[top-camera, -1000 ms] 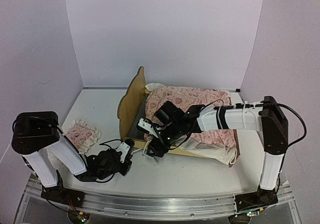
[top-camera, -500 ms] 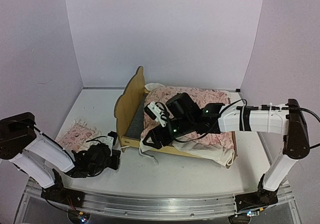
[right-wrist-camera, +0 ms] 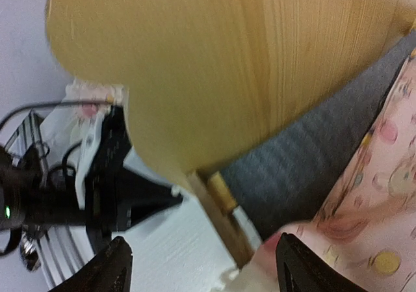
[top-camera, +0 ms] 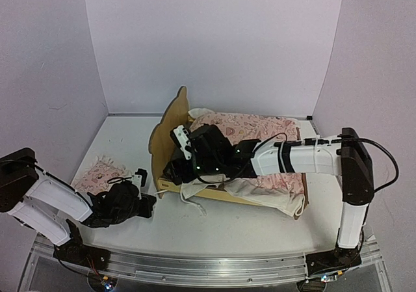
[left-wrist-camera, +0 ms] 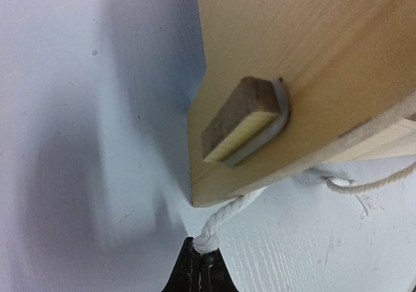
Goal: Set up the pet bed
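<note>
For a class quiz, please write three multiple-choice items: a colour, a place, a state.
1. The mattress pad is: A white; B dark grey; C green.
2. The pillow lies: A on the table, left of the pet bed; B on the mattress pad; C under the pet bed.
3. The right gripper is: A shut, empty; B shut on the pillow; C open.
B, right wrist view shows it; A, it lies apart from the pet bed; C, fingers stand wide apart.
</note>
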Controlling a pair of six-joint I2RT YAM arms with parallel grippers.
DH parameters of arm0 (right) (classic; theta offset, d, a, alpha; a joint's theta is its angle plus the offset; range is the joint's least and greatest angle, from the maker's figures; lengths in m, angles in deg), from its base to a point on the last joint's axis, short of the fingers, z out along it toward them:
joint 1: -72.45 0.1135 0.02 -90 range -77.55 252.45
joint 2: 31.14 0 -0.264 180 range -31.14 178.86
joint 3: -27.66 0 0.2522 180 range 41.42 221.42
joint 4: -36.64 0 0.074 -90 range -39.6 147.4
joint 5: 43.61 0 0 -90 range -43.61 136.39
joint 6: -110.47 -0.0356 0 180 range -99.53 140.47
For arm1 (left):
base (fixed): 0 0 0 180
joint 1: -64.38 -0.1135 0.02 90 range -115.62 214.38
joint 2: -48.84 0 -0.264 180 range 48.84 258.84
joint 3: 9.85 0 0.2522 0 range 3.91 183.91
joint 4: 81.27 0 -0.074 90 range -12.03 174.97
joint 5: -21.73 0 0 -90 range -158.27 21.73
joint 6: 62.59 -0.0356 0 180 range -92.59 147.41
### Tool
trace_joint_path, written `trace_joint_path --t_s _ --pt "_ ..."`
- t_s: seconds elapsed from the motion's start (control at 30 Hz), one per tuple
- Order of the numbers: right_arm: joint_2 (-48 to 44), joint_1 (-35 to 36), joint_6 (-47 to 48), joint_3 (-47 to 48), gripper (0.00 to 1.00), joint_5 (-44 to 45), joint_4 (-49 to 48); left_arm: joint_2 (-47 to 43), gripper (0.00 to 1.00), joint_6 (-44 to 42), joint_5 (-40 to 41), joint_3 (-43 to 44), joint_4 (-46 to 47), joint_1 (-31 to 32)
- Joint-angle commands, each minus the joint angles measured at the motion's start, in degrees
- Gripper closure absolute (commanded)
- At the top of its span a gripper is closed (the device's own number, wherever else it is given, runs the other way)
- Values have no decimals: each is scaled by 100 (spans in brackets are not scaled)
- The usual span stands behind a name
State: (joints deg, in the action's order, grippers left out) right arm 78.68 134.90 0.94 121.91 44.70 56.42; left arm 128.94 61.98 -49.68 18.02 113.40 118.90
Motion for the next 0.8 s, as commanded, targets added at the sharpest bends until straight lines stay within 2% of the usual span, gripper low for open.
trace_joint_path --t_s 0.0,0.03,0.1,0.13,0.2,0.3,0.43,0.53,0.67,0.77 --pt "252 -14 -198 924 22 1530 -84 -141 100 -35 -807 -72 88 -29" --pt "162 -38 -208 831 24 1693 -3 -156 100 -115 -983 -90 114 -29" --pt "-42 -74 -286 761 35 1835 273 -233 100 -346 -1356 -128 174 -29" --pt "-20 -74 -347 927 41 1841 719 -299 100 -455 -1521 -166 246 -29" --pt "104 -69 -472 1208 42 1677 1485 -448 100 -655 -1786 -283 469 -29" --pt "368 -63 -549 1387 42 1374 2144 -509 100 -984 -2479 -400 892 -29" --pt "1034 -66 -572 2222 53 1570 2934 -192 100 -1143 -3013 -300 1220 -29" --pt "1408 2 -530 2648 51 2070 3278 40 100 -1033 -2976 -228 1289 -29" --pt "1794 92 221 3048 43 2497 3614 -37 100 -936 -2768 -323 1395 -29" --pt "1979 93 307 3338 45 2823 3890 -37 100 -928 -2704 -356 1429 -29"
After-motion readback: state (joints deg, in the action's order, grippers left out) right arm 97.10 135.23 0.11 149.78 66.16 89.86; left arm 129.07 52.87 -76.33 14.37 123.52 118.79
